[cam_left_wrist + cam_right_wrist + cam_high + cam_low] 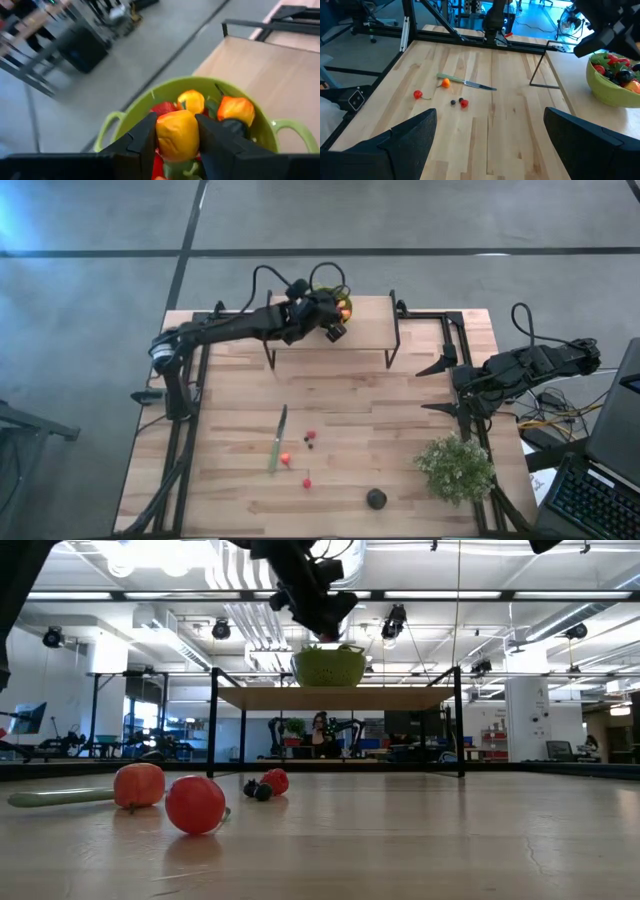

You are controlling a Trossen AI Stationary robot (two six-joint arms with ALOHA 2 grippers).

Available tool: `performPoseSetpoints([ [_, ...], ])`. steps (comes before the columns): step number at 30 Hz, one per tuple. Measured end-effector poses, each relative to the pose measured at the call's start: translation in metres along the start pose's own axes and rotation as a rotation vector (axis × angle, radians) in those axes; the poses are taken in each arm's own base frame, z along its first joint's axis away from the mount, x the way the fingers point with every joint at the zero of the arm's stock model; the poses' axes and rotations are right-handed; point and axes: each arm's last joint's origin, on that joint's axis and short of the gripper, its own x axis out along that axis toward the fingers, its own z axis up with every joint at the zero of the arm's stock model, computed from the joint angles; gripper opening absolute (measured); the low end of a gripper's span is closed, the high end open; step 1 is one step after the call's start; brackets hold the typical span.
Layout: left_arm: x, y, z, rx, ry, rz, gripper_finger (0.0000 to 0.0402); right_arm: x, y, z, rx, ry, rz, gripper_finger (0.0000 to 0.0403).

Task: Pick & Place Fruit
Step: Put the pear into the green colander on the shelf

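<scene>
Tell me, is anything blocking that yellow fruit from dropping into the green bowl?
Nothing visible. The left tool holds the yellow fruit directly above the green bowl, with only other fruit already lying inside below it.

Grey concrete floor [90, 330] spreading round table from nine to twelve o'clock, dark seams crossing it. Ceiling lights [150, 555] glaring over open workshop hall. White ducts [240, 625] running overhead. Pillar [525, 715] standing at three o'clock. Desks and monitors [560, 750] lining far side. Laptop keyboard [600, 500] sitting at four o'clock.
</scene>
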Motion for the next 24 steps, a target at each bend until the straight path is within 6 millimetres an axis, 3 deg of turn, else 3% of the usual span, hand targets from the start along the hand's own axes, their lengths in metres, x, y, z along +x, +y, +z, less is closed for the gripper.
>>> performPoseSetpoints([
  [10, 0.0035, 0.0021, -0.006, -0.033, 0.051, -0.075, 0.0132, 0.0, 0.0, 0.0, 0.0, 0.0, 0.0, 0.0363],
  [24, 0.0027, 0.0008, -0.0086, -0.004, 0.073, -0.084, 0.0168, -0.0002, -0.0001, 0.0, 0.0, -0.001, 0.0, 0.0363],
])
